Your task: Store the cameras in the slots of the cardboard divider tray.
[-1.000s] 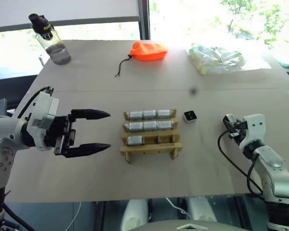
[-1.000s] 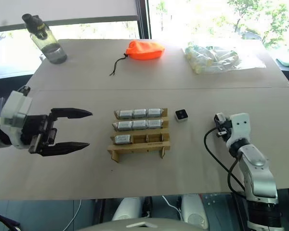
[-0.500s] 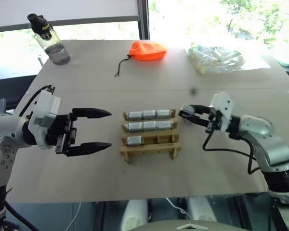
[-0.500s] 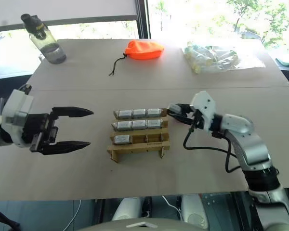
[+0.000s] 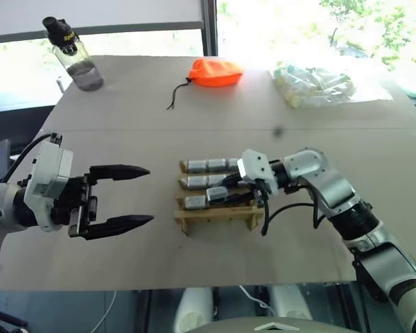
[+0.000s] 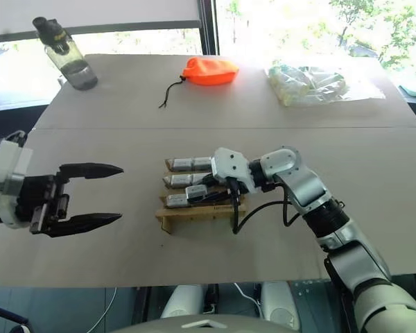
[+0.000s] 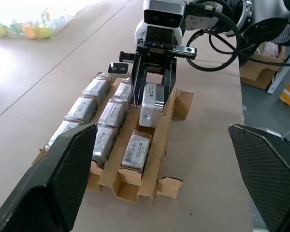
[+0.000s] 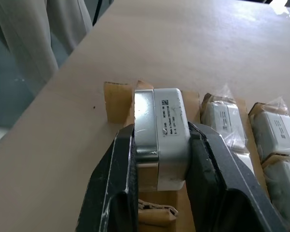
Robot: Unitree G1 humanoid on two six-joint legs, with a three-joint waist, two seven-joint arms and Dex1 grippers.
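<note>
Swinging in from the right side of the bench (image 5: pixel 69 229), the right gripper (image 7: pixel 151 99) had grabbed the loose camera (image 8: pixel 160 137) that sat beside the tray (image 5: pixel 218 214) and carried it over the third row, fingers (image 8: pixel 213 159) clamped on it. Seven cameras already sat in slots, so I'd guess this one was headed for the middle slot there. Left gripper (image 5: pixel 128 196) hung off to the side, fingers wide, holding nothing.

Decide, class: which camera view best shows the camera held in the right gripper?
The right wrist view: the camera sits large and labelled between the right gripper's fingers. The left wrist view shows it smaller, above the cardboard divider tray. Both eye views show it tiny, partly hidden.
</note>
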